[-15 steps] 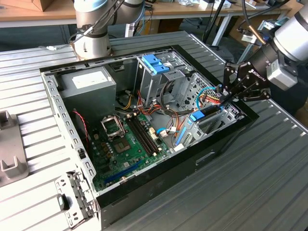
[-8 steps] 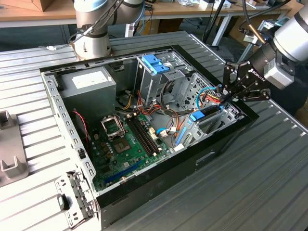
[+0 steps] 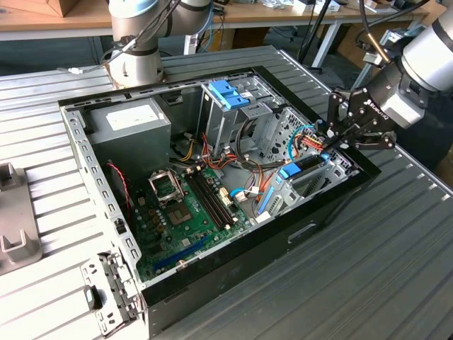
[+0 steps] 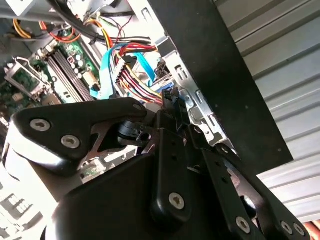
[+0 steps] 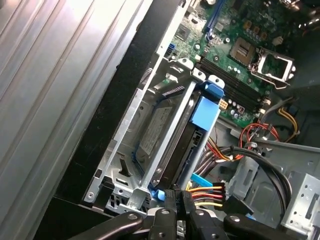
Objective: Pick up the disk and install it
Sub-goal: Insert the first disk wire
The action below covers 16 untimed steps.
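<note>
The disk [image 5: 154,131], a grey drive in a light blue carrier, stands on edge inside the metal drive cage [image 3: 311,173] at the open computer case's [image 3: 248,262] side on the exterior view's right. A blue latch [image 5: 205,107] sits beside it on the cage. My gripper [image 3: 330,144] hovers over that side of the case with its black fingers [image 5: 172,212] shut together. Their tips are at the disk's near end, by the carrier's blue corner [image 5: 157,194] and a bundle of coloured wires [image 4: 135,75]. I cannot tell whether the tips touch the disk.
The case lies open on a ribbed metal table [image 3: 368,283]. Inside are the motherboard [image 3: 191,205], a grey power supply [image 3: 131,120] and a second cage with a blue latch [image 3: 228,92]. The arm's base [image 3: 138,42] stands behind. A grey fixture [image 3: 14,212] is on the exterior view's left.
</note>
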Available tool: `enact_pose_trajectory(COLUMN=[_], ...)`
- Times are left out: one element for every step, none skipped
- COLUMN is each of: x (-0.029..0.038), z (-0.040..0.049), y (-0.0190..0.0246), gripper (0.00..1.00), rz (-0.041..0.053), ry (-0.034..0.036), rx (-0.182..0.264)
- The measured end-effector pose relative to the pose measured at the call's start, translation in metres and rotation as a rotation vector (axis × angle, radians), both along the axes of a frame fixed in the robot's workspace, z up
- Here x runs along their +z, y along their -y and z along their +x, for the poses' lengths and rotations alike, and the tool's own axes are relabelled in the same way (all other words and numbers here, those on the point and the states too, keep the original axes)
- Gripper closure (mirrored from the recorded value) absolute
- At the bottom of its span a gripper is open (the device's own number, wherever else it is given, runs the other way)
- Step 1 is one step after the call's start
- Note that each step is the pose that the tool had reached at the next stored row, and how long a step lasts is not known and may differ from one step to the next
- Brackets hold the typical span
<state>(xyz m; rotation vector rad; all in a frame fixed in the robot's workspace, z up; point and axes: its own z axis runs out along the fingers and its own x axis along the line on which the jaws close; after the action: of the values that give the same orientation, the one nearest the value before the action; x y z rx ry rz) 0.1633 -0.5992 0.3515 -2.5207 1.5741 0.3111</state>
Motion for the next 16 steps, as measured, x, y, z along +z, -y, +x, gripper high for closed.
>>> enact_pose_trajectory(x=[0.0004,0.0019,0.0036,0.0078,0.0097,0.0102,0.0101,0.0104,0.0103,0.0103,0.0103,0.0102,0.0102,0.0101,0.0101,0.01], z=[0.0,0.0,0.0,-0.0001,-0.0001,-0.0002,-0.0008,-0.0017,-0.0024,-0.003,-0.004,-0.0049,-0.0053,-0.0053,-0.0054,-0.0053], y=[0.0,0.0,0.0,0.0,0.0,0.0,0.0,0.0,0.0,0.0,0.0,0.0,0.0001,0.0,0.0,0.0], gripper=[0.83,0.83,0.83,0.83,0.83,0.83,0.83,0.83,0.83,0.83,0.83,0.83,0.83,0.83,0.83,0.83], rz=[-0.0001,0.0003,0.0001,0.0,0.0001,0.0002,0.0004,0.0,0.0001,0.0001,0.0001,0.0001,-0.0003,-0.0002,-0.0003,-0.0002], ry=[0.0001,0.0001,0.0002,0.0005,0.0006,0.0007,0.0006,0.0007,0.0006,0.0006,0.0006,0.0007,0.0007,0.0007,0.0007,0.0006], rx=[-0.008,-0.016,-0.021,-0.03,-0.035,-0.039,-0.046,-0.055,-0.059,-0.062,-0.066,-0.071,-0.08,-0.091,-0.11,-0.127])
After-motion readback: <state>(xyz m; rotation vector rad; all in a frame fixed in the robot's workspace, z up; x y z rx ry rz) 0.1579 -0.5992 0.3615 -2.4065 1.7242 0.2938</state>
